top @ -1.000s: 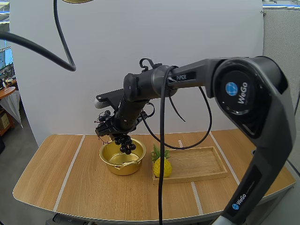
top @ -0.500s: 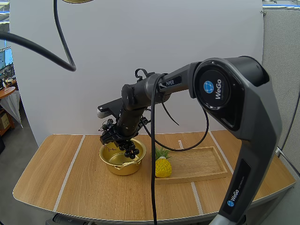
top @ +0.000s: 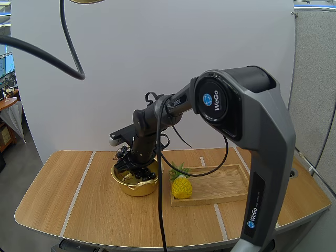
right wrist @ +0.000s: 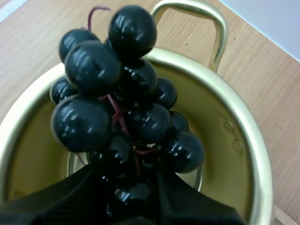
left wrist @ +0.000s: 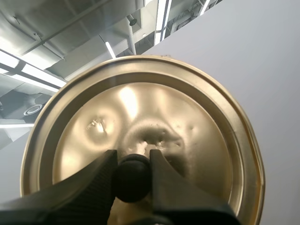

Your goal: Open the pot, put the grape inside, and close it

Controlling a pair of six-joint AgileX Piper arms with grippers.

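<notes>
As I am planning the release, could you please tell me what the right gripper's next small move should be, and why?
Probably open the right gripper and let the grapes drop. It pinches the bunch, which hangs over the open pot, well within its rim, while the left gripper holds the lid by its knob, away from the pot.

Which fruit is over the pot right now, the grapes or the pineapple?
The dark grapes, held in the right gripper's jaws, hang into the open gold pot; the yellow pineapple stands apart, by the wooden tray's corner.
</notes>
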